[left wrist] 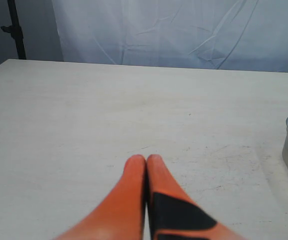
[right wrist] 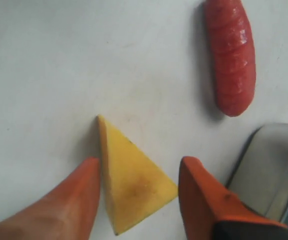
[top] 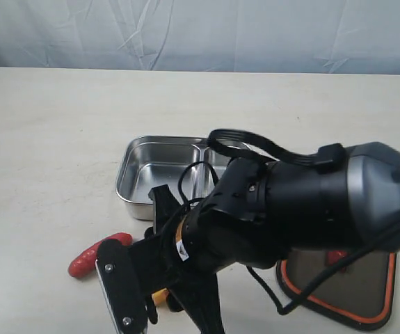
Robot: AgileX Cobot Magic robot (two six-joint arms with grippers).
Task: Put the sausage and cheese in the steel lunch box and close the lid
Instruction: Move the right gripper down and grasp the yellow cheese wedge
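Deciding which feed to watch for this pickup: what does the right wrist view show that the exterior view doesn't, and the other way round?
Only the right wrist view: the cheese seen clearly, not yet pinched in the right gripper. Only the exterior view: the lid lying on the table with its orange rim showing, and the lunch box with its big compartment empty. Both: the sausage on the table, and part of the lunch box.

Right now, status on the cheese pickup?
Right pincer closing on cheese, on table. Left pincer shut, empty. Sausage clear alongside; steel lunch box open.
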